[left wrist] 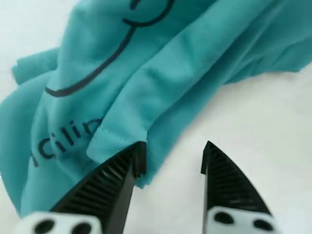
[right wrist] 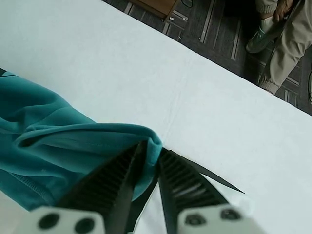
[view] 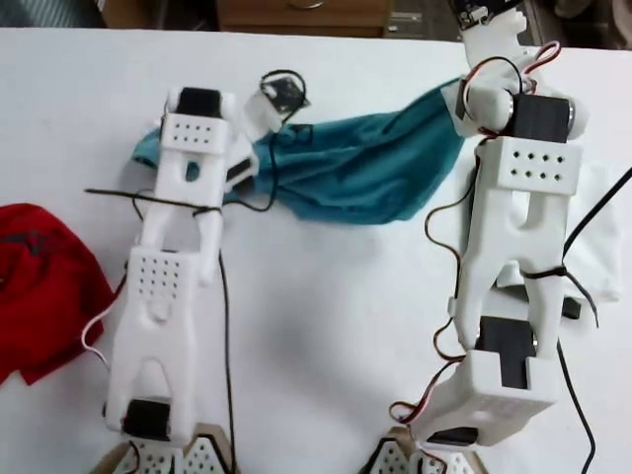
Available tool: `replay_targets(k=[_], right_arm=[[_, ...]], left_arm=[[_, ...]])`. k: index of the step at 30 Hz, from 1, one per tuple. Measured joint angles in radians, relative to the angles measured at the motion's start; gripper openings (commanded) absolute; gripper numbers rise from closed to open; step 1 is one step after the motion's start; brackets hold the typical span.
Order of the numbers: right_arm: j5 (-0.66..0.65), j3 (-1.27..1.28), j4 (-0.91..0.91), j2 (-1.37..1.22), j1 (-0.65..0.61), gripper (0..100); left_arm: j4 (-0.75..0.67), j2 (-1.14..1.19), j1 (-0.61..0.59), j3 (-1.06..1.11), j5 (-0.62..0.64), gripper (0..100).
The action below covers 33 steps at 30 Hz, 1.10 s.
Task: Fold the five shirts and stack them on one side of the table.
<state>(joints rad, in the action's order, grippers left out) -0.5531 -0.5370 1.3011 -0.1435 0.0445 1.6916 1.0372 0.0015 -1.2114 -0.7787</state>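
Observation:
A teal shirt lies crumpled and stretched across the far middle of the white table. My right gripper is shut on its right corner; in the right wrist view the gripper pinches a fold of teal shirt. At the shirt's left part my left gripper stands open. In the left wrist view this gripper has one finger touching the hem of the printed teal shirt, the other over bare table. A red shirt lies bunched at the left edge.
White cloth lies under and beside the right arm at the right edge. The table's far edge runs close behind the right gripper, with floor beyond. Bare tabletop lies between the two arms.

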Motion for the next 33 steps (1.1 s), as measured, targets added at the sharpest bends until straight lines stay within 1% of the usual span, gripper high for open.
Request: replay_targets(k=[6,10,16,21,28,33], right_arm=[[0.000,0.000,0.000,0.000,0.000,2.0],[0.000,0.000,0.000,0.000,0.000,2.0],[0.000,0.000,0.000,0.000,0.000,2.0],[0.000,0.000,0.000,0.000,0.000,2.0],[0.000,0.000,0.000,0.000,-0.002,2.0],[0.000,0.000,0.000,0.000,-0.002,2.0]], left_arm=[[-0.089,0.002,0.000,0.003,0.000,21],[-0.121,0.002,-0.003,0.003,0.000,21],[-0.132,0.002,-0.014,0.000,0.000,21],[-0.132,0.005,-0.035,-0.057,0.000,21],[-0.132,0.008,-0.043,-0.054,0.000,21],[-0.198,0.008,-0.043,-0.034,0.000,21]])
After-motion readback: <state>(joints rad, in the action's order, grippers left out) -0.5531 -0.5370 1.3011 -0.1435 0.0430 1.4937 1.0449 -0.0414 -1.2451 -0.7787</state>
